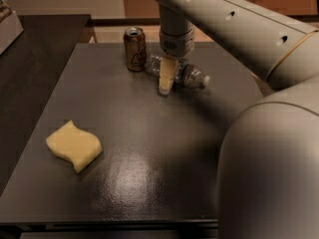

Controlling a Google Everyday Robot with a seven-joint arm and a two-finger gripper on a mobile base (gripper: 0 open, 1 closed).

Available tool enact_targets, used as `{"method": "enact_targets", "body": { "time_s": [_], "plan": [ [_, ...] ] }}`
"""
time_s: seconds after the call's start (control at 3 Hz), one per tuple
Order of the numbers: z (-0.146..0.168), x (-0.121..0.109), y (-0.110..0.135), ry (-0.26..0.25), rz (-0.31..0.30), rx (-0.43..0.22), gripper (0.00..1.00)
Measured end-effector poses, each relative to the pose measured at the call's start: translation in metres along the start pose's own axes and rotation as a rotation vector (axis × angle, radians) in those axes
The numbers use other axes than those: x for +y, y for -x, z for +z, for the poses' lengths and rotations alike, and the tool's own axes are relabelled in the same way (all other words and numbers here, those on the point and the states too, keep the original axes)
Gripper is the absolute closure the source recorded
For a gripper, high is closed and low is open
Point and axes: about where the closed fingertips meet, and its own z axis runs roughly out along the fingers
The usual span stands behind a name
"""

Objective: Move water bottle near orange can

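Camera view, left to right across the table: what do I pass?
yellow sponge → orange can → water bottle, lying on its side; the gripper reaches down over the bottle, so it has no separate place in the order.
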Motion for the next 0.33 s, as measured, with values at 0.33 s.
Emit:
{"method": "enact_targets", "body": {
  "time_s": [0.33],
  "plan": [
    [0.0,0.0,0.0,0.0,0.0,0.0,0.0]
  ]
}}
